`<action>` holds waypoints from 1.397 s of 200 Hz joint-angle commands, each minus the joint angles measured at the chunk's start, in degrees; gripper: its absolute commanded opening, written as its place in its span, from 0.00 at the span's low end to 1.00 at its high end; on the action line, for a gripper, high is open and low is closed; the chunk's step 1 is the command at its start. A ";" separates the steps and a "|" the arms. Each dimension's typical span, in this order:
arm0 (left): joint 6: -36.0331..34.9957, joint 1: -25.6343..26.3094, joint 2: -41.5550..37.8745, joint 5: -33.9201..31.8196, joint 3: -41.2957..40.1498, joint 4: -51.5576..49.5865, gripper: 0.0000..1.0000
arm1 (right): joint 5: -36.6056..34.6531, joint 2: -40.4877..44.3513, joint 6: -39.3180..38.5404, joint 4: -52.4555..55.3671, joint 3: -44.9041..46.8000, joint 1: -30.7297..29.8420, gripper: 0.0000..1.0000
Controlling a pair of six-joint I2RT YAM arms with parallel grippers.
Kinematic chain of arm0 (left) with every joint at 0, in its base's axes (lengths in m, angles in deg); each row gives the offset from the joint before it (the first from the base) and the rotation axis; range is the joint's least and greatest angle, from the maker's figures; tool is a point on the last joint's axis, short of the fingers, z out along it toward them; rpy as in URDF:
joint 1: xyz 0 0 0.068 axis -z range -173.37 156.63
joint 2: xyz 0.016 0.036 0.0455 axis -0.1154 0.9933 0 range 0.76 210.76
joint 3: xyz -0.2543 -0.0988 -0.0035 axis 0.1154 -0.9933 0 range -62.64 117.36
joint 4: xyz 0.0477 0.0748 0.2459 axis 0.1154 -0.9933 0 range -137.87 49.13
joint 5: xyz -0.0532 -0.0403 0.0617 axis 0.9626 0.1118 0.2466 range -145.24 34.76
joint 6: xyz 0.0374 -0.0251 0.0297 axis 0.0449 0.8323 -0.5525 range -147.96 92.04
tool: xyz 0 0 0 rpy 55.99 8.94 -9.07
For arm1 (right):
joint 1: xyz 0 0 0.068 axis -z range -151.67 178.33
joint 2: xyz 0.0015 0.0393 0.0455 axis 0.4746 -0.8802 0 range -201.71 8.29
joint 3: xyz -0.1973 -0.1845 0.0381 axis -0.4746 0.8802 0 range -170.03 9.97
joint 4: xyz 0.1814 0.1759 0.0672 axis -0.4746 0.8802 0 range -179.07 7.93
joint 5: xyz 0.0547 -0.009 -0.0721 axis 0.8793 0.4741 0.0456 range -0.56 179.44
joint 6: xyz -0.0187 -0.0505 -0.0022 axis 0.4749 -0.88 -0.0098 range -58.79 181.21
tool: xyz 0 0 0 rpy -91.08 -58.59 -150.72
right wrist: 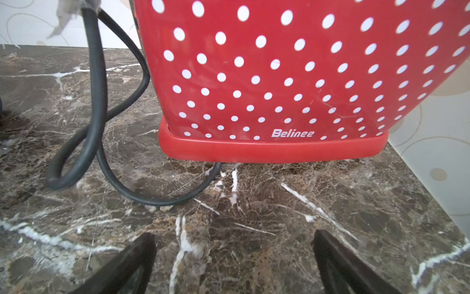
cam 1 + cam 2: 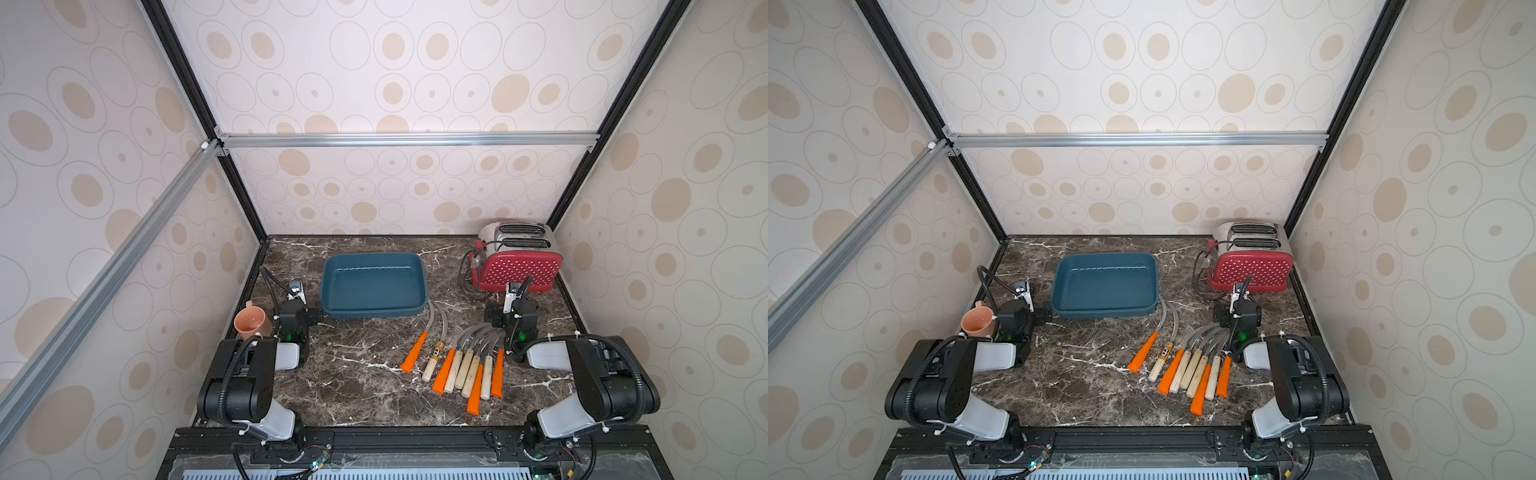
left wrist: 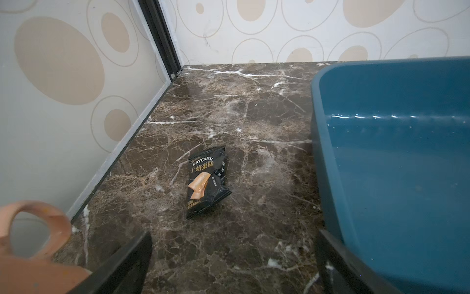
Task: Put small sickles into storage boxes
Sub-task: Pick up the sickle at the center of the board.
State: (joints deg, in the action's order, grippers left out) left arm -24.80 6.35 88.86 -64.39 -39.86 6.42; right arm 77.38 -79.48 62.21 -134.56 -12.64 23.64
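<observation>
Several small sickles (image 2: 457, 365) with orange or pale wood handles lie fanned on the marble, front right of centre; they show in both top views (image 2: 1196, 370). An orange-handled one (image 2: 415, 353) and a wood-handled one (image 2: 433, 360) lie apart, their grey blades curving to the storage box's front right corner. The storage box (image 2: 374, 286), a teal tray, sits empty at the back centre (image 2: 1104, 286) (image 3: 407, 178). My left gripper (image 3: 235, 233) (image 2: 297, 309) is open at the tray's front left corner, holding nothing. My right gripper (image 1: 234, 235) (image 2: 514, 309) is open over bare marble, just behind the blades.
A red dotted toaster (image 2: 519, 270) (image 1: 274, 76) stands at the back right, close ahead of my right gripper, with its black cord (image 1: 96, 127) looped on the marble. A pink cup (image 2: 250, 324) (image 3: 38, 254) stands left of my left wrist. A black snack packet (image 3: 206, 183) lies near the left wall.
</observation>
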 commanded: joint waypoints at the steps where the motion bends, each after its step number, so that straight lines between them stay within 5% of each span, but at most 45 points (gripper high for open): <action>1: -1.22 -0.45 0.32 -0.52 1.60 1.05 0.99 | -0.37 -0.54 -0.60 -1.44 -0.94 0.34 1.00; 172: -1.14 -0.42 0.27 -0.43 1.39 1.36 0.99 | -0.16 -0.64 -0.38 -1.18 -1.20 0.45 1.00; 212: -3.85 0.09 -1.71 3.91 1.08 0.86 0.99 | 0.09 -0.38 -0.87 -1.22 -1.20 0.47 1.00; 237: -3.82 0.10 -4.92 4.22 2.23 -3.70 0.99 | -0.88 1.23 -0.88 1.83 -2.48 0.36 1.00; 257: -4.81 0.10 -7.31 7.81 4.58 -9.72 0.99 | 0.42 4.55 -1.22 14.63 -7.57 0.38 1.00; 279: -5.27 0.09 -9.42 13.42 13.16 -26.80 0.99 | -1.84 6.27 0.33 27.44 -13.87 0.38 1.00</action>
State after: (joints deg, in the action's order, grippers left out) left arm -28.06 6.38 82.00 -57.61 -35.95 -4.27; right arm 77.36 -76.09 61.84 -121.67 -20.09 23.91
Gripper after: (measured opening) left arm 0.990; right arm 0.998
